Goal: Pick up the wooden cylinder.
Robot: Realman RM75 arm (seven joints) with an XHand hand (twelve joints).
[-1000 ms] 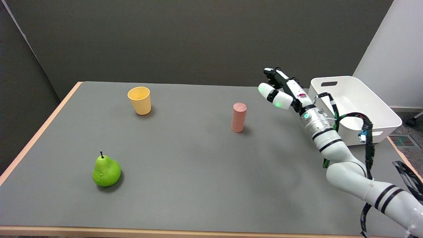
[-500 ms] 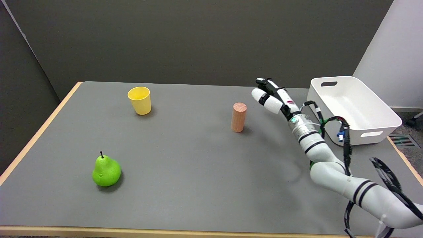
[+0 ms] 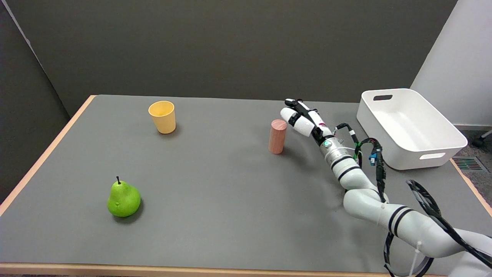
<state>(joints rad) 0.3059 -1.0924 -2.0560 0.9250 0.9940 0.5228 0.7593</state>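
Pinkish wooden cylinder [image 3: 277,136] stands upright, flat top showing.

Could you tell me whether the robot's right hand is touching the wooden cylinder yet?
Cannot tell. In the head view, the right hand sits just beside the top of the upright wooden cylinder, but the single angle shows neither clear contact nor a plain gap.

Grey wood-edged table [image 3: 230,215] before dark grey wall [image 3: 230,46], white wall [image 3: 457,65] at right.
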